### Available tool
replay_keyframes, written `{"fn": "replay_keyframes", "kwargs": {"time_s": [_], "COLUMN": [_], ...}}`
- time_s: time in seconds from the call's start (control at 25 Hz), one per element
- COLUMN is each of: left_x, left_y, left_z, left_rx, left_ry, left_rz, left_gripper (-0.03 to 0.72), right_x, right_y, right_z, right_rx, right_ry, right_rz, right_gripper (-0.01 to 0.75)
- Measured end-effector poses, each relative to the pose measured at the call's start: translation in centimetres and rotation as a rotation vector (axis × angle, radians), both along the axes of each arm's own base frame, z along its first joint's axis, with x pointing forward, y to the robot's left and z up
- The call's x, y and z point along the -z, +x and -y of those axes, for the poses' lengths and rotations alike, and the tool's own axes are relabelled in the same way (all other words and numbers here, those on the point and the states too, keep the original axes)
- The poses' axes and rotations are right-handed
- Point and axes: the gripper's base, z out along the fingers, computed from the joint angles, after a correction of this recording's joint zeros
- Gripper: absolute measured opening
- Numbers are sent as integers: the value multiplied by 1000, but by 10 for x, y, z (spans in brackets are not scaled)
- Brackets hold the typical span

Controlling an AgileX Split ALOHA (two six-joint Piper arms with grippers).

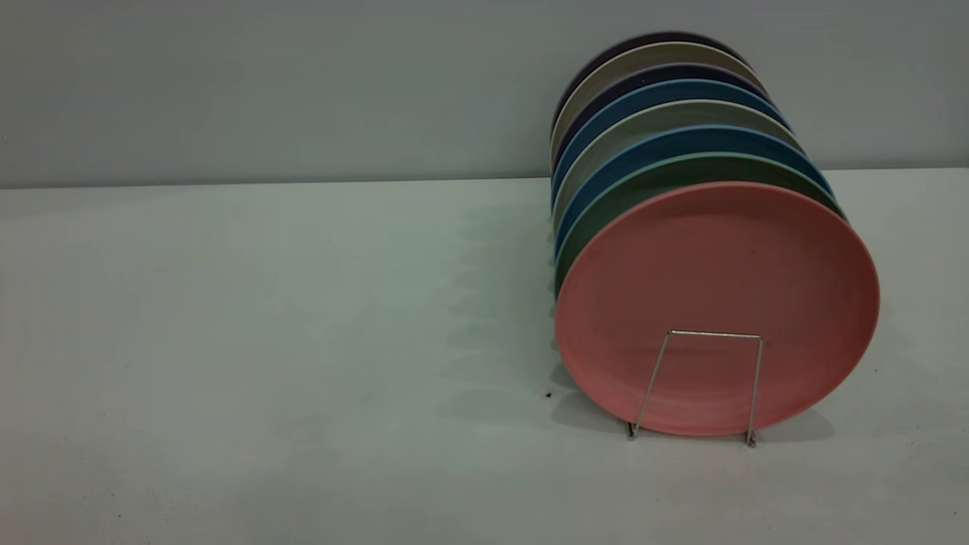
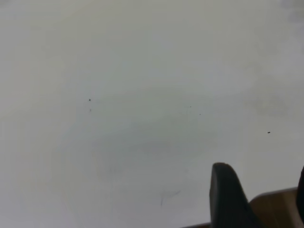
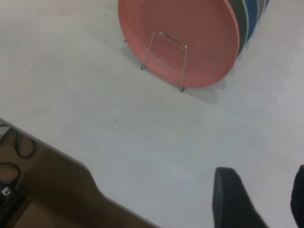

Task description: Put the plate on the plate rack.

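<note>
The salmon-pink plate stands upright at the front of a row of plates, behind the front loop of the silver wire plate rack. It also shows in the right wrist view, with the plate rack's loop in front of it. My right gripper is open and empty, over the table some way in front of the rack. My left gripper is open and empty over bare table. Neither gripper shows in the exterior view.
Behind the pink plate stand a green plate, blue plates and several grey and dark ones. The white table stretches to the left of the rack. The table's edge shows in the right wrist view, with cables below.
</note>
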Motion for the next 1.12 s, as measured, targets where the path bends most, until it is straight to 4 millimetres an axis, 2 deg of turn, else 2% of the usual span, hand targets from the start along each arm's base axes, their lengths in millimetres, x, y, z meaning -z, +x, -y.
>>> {"fn": "replay_keyframes", "kwargs": {"time_s": [0.56,1.12], "left_x": [1,1], "left_y": [1,1], "left_z": [1,1], "left_rx": [-4,-7], "left_ry": [-10,-11], "left_rz": [2,2], "left_gripper": [245,241], "right_x": [3,3], "right_y": [-7,-7], "right_z": [5,5], "right_rx": [52,60], "right_ry": [28,28], "right_rz": [38,40], "right_gripper": [244,244]}}
